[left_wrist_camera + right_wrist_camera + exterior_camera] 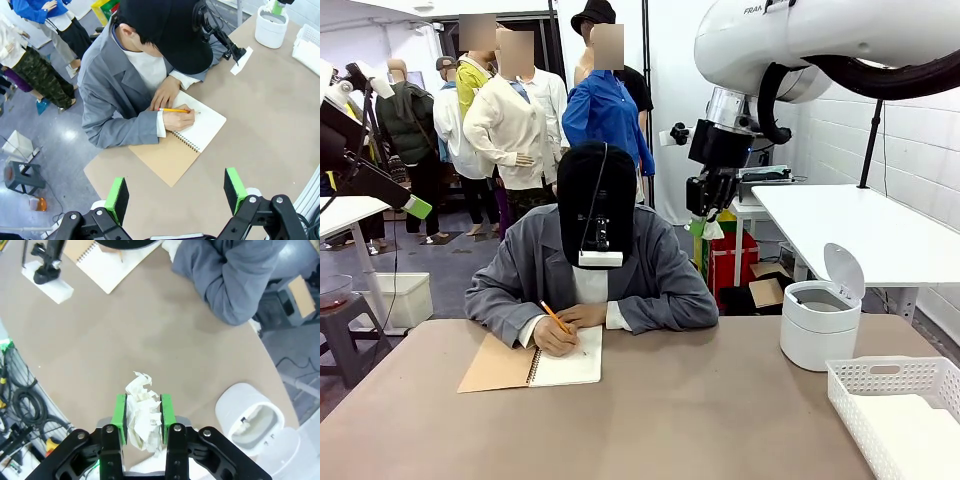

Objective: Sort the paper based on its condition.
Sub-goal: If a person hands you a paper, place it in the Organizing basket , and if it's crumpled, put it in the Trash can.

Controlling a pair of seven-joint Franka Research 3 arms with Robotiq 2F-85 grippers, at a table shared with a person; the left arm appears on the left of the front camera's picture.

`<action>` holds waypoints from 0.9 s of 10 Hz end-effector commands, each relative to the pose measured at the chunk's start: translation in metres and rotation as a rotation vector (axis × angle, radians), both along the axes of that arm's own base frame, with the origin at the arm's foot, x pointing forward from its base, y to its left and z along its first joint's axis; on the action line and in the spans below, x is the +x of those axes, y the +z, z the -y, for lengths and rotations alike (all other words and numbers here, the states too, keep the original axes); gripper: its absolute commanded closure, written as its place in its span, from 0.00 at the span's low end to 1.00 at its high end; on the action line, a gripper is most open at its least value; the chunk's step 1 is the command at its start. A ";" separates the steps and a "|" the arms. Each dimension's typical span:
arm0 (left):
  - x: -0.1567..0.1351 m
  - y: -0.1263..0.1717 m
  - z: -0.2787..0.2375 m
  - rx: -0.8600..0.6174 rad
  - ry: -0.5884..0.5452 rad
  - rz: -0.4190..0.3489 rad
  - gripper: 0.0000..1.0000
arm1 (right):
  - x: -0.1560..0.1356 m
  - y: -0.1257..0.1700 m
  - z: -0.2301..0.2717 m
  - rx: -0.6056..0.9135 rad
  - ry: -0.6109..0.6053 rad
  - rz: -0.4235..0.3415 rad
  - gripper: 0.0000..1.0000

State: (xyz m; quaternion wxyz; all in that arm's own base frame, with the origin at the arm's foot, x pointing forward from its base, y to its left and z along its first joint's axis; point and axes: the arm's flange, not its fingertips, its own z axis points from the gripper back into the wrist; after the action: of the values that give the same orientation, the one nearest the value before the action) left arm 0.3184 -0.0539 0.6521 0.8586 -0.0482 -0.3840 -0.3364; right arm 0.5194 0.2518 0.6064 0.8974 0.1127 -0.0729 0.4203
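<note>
My right gripper (143,416) is shut on a crumpled white ball of paper (141,407), pinched between its green pads and sticking out past the fingertips. In the front view that gripper (705,222) hangs high above the table's far right side, and the paper ball (713,230) dangles beneath it. My left gripper (176,195) is open and holds nothing, high over the table's left end. It looks down on a person writing with a pencil in a spiral notebook (202,126).
A white bin (818,325) with its lid up stands at the right, also below the right gripper (248,416). A white basket (898,412) sits at the front right corner. The person's arms and the notebook (532,362) occupy the far left-centre.
</note>
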 end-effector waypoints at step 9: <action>0.000 0.000 -0.001 -0.001 0.002 0.002 0.00 | 0.023 -0.044 0.042 -0.101 -0.178 0.059 0.67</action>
State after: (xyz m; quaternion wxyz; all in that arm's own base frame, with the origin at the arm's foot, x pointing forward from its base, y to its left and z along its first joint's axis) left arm 0.3184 -0.0539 0.6521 0.8586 -0.0482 -0.3840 -0.3363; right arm 0.5466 0.2142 0.5697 0.9220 0.0657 -0.0769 0.3738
